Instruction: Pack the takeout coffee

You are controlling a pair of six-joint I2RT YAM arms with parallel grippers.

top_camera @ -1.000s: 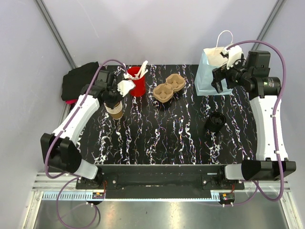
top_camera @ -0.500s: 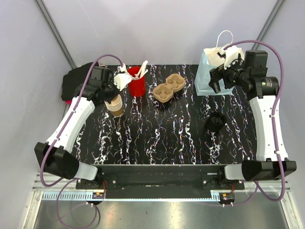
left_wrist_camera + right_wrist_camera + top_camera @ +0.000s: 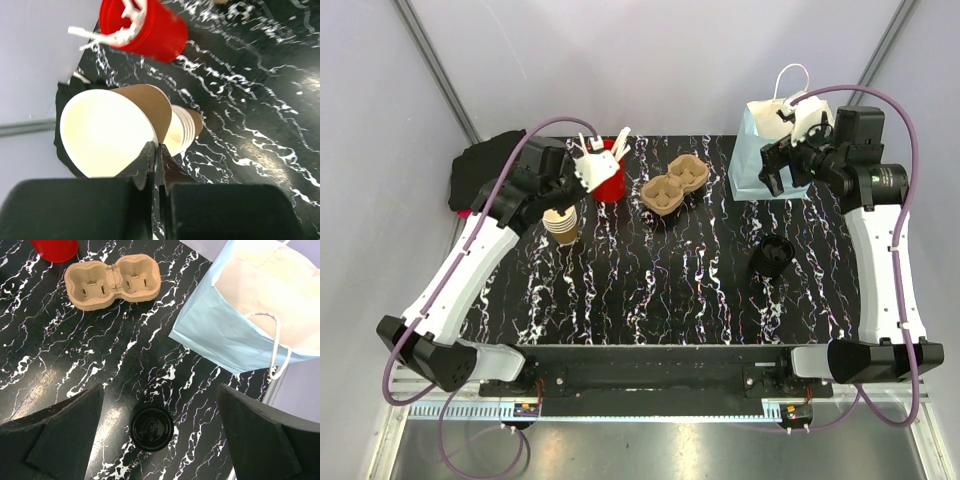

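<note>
The cup [image 3: 112, 131] hangs in the left gripper [image 3: 156, 147] at the far left of the table [image 3: 700, 280], just beside the red cup [image 3: 150, 27]. Its long axis runs from the wrist camera down toward the table: the wide mouth faces up at the camera and the narrow base points away, toward a stack [image 3: 186, 129] of like cups standing below it. It leans a little, so one side of the wall shows. The base is clear of the stack's top cup, though in the top view the two overlap.

The cup is tapered, with a plain tan kraft wall, a smooth white inside and a thin rolled rim. No print shows on the side in view.

The left fingers are closed together on the wall at the rim, one inside and one outside.

The right gripper [image 3: 157, 390] is spread wide and holds nothing, up over the table's far right near the light blue bag [image 3: 225, 335]. Below it lie the carrier [image 3: 112, 280] and a black lid [image 3: 151, 428], whose raised mark is too small to read.
</note>
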